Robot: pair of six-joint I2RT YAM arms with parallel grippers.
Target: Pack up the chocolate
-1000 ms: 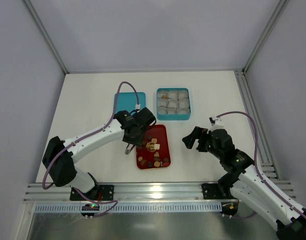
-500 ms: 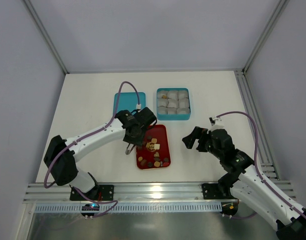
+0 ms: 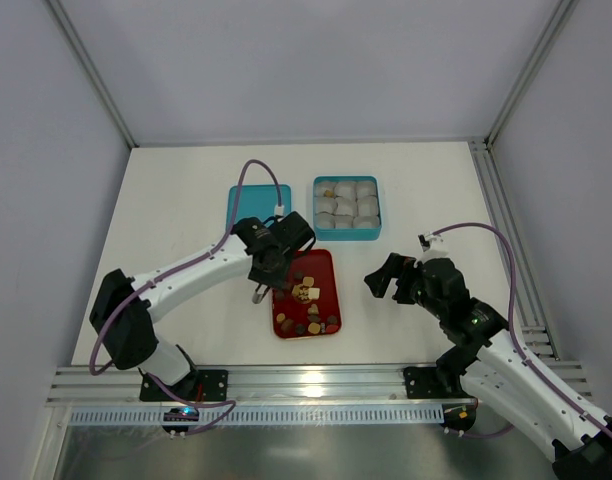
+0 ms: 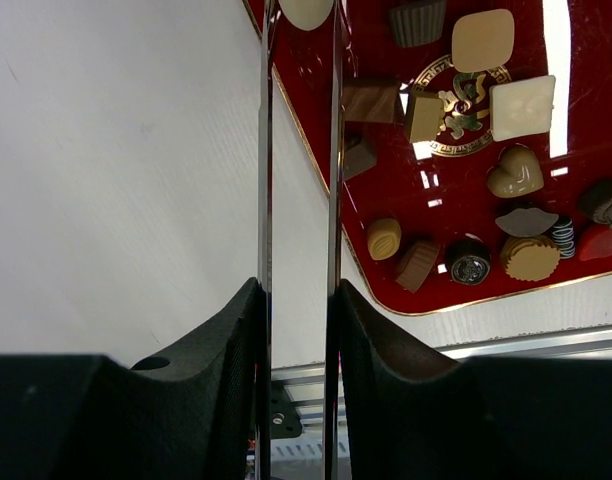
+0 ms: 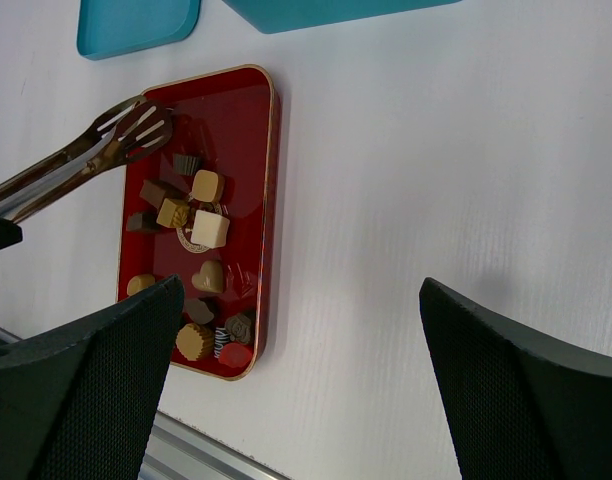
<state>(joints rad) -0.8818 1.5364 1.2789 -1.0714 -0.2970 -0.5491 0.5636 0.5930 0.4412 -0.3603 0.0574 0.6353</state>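
Note:
The chocolate (image 3: 308,295) is several small brown, tan, cream and red pieces lying in a red tray (image 3: 329,262), also seen in the left wrist view (image 4: 514,172) and the right wrist view (image 5: 208,277). My left gripper (image 3: 264,283) is shut on metal tongs (image 4: 333,150) at the tray's left edge. The tong tips (image 5: 136,125) hover over the tray's far-left corner, nearly closed, with a pale round piece seen between them. My right gripper (image 3: 379,280) is open and empty above bare table right of the tray (image 5: 266,200).
A teal box (image 3: 346,207) of grey-white paper cups stands behind the tray; its far-left cup holds something tan. A teal lid (image 3: 248,207) lies left of it. An aluminium rail (image 3: 306,385) runs along the near table edge.
My left arm has shifted very slightly with the tongs. The right arm has not moved.

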